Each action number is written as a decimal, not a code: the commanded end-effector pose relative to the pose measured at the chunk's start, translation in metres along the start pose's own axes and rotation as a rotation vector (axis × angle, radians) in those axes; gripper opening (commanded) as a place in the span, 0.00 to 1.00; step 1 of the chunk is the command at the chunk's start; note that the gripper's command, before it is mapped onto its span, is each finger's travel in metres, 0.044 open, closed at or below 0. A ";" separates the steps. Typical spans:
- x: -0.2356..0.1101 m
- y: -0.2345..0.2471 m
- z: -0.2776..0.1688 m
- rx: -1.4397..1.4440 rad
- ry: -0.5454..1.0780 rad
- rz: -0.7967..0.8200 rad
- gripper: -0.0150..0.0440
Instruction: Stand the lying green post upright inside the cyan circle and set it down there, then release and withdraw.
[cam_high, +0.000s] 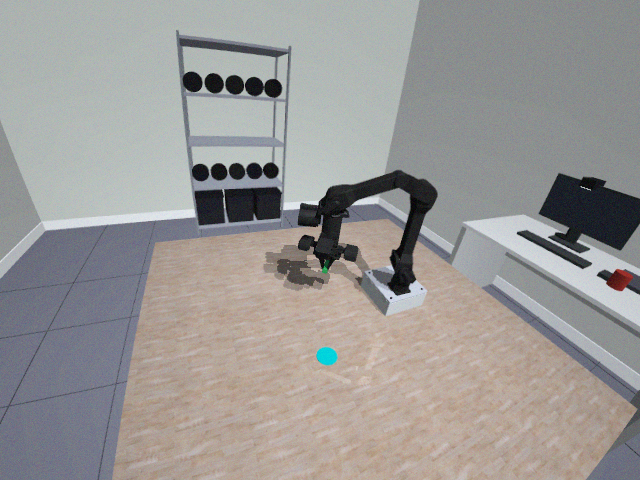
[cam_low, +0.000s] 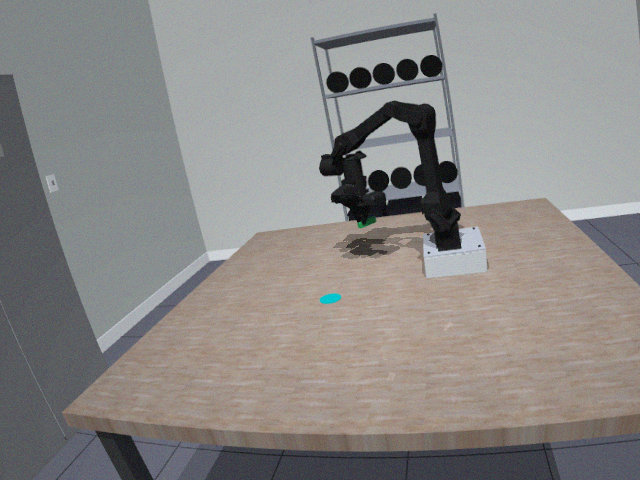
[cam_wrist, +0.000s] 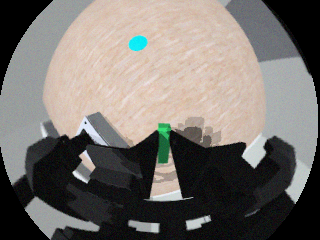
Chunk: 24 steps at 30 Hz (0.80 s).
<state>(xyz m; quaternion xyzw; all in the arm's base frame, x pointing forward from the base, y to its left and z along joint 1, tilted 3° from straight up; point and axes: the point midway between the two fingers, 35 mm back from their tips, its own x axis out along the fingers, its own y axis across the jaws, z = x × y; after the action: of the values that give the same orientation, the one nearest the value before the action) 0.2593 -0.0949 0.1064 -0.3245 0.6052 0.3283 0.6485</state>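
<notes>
I'm seeing jaws gripping the green post (cam_wrist: 163, 143) above the bench (cam_low: 361, 335) | lower end hidden | cyan circle (cam_high: 326, 355) lying well apart

Wooden table (cam_low: 361, 361) — cyan circle (cam_low: 330, 298), white arm base (cam_low: 454, 258) on it

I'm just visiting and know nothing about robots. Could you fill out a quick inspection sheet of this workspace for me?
Surface: wooden table, with the arm's shadow under the tool.
Job's things: green post held off the table, between the tool's fingers; cyan circle lies apart from it, with nothing on it.
Clutter: nothing seen on the table besides the arm's white base.
Grippers: tool shut on the green post, above the table's far side.
Cables: nothing seen.
Surroundings: metal shelf with dark balls and bins by the wall; side desk with monitor, keyboard and red cup.
</notes>
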 end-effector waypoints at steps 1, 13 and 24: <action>0.000 -0.001 0.010 -0.008 0.006 0.006 0.29; -0.003 -0.002 0.044 -0.047 0.004 0.005 0.29; -0.005 0.001 0.075 -0.083 0.001 0.005 0.29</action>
<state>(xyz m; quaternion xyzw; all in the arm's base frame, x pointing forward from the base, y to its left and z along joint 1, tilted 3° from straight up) 0.2973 -0.0401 0.1162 -0.3484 0.5905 0.3525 0.6370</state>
